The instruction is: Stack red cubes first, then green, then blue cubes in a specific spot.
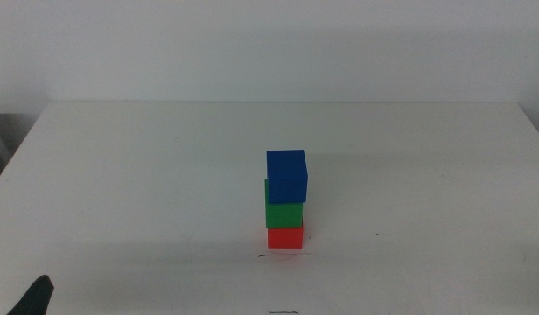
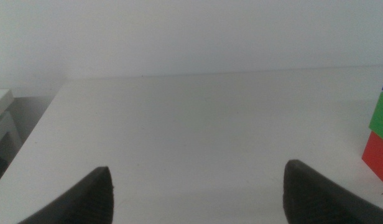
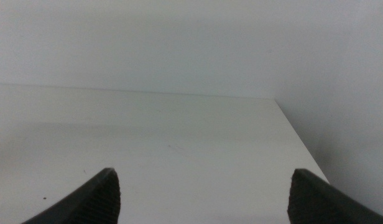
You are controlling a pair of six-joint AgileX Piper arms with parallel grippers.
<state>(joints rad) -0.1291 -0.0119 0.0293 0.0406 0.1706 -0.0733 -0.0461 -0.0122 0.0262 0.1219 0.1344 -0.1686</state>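
White table, one little cube tower on it

So it's a plain white matte table [image 1: 147, 192] against a white wall, edges visible at the back and down both sides. The only thing sitting directly on the surface is the red cube [image 1: 285, 237], a bit right of center and toward the front, right behind a short thin dark line [image 1: 283, 255] drawn on the top. The green cube [image 1: 283, 211] sits on the red one and the blue cube [image 1: 286, 176] on that, twisted slightly off square, so neither touches the table. Another faint dark mark [image 1: 283, 311] shows at the very front edge.
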